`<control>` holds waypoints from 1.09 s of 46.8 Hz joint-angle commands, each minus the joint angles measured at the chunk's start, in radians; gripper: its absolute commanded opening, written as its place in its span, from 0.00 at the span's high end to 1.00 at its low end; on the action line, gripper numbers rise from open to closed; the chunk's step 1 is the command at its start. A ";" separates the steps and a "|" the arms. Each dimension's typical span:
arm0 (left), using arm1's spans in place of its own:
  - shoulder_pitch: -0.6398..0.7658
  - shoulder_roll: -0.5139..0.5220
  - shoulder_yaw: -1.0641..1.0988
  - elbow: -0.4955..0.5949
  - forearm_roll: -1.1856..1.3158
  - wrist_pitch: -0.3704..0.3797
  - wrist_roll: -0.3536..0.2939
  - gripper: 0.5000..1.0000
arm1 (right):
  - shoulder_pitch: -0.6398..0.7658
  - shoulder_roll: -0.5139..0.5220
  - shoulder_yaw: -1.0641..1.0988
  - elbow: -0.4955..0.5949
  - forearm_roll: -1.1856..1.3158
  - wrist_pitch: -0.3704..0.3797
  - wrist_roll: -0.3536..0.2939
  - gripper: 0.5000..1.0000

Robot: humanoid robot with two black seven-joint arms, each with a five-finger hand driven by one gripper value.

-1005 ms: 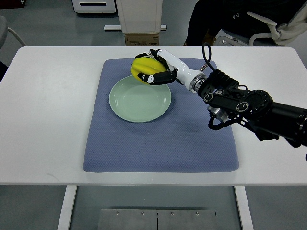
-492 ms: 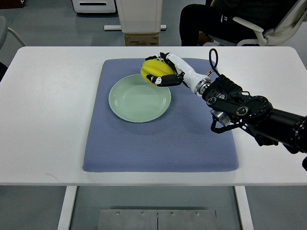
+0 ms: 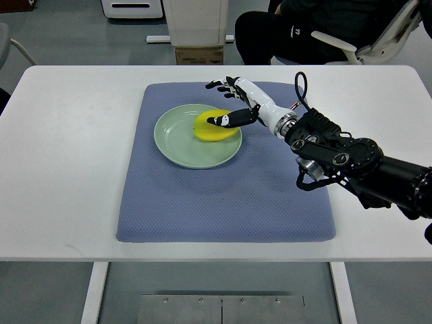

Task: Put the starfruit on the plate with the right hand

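The starfruit (image 3: 214, 127) lies on the right part of the pale green plate (image 3: 177, 138), reaching its right rim. The right hand (image 3: 235, 102) is positioned just beside and above the fruit on its far-right side, fingers spread apart; the thumb crosses over the fruit's top, but contact cannot be confirmed. The plate rests on the far half of a blue mat (image 3: 223, 196) on the white table (image 3: 64, 169). A seated person (image 3: 297, 30) occupies the far side.

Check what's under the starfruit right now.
The starfruit lies on the green plate, at its right rim, above the blue mat. The right hand is open, its thumb over the fruit. The contact underneath is hidden.
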 commanded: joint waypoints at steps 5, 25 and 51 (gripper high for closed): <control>0.000 0.000 0.000 0.000 0.000 0.000 0.000 0.00 | 0.000 0.000 0.000 -0.001 0.000 -0.001 0.000 0.14; 0.000 0.000 0.000 0.000 0.000 0.000 0.000 0.00 | -0.040 0.000 0.139 -0.002 0.000 -0.003 -0.003 0.00; 0.000 0.000 0.000 0.000 0.000 0.000 0.000 0.00 | -0.144 -0.043 0.339 -0.005 -0.002 -0.003 0.002 0.00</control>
